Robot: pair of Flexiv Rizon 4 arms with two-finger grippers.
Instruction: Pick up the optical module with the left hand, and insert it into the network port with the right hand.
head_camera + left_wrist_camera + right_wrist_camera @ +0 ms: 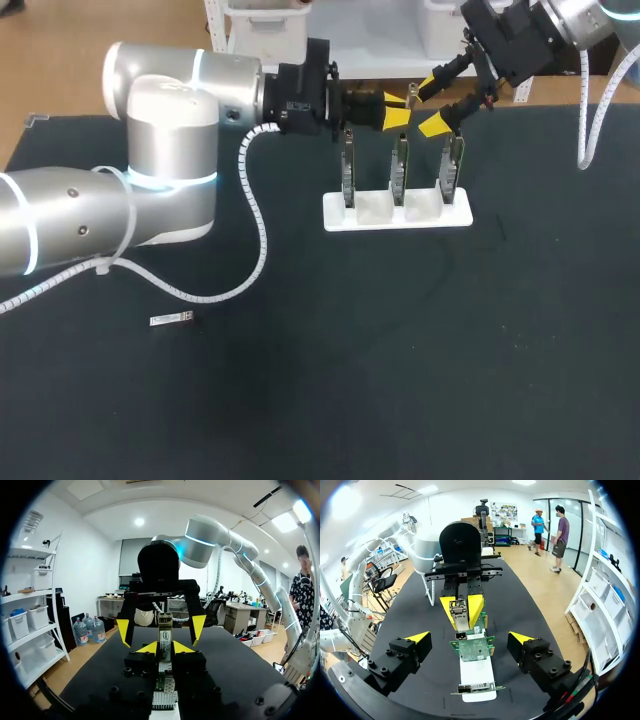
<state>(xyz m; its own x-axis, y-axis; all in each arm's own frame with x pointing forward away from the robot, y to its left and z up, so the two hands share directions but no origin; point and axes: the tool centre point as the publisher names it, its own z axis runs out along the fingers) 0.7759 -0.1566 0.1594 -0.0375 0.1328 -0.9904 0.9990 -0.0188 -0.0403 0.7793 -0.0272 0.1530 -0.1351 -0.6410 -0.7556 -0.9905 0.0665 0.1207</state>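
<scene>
Module point(165, 636) sits clenched in my left tool point(398, 110), held in the air just above the stand point(395, 213), over its middle board point(400, 165). In the left wrist view both yellow tips press its narrow sides, and the slim metal body, with a pale printed label on its face, sticks out ahead of them. It looks like a flat rectangular bar, dull silver.

My right tool point(430, 103) is released and spread wide. Its fingers stand on either side of the module and the left tips without touching them. The right wrist view shows a clear gap from each black finger block to the module.

The stand is a white, smooth block with three green circuit boards set upright in a row. One board point(472, 648) shows just under the module, its edge connectors and small parts visible.

The desk point(400, 380) is covered in matte black cloth. A loose silver piece point(172, 318) lies flat on it, well apart from the stand, on my left arm's side.
</scene>
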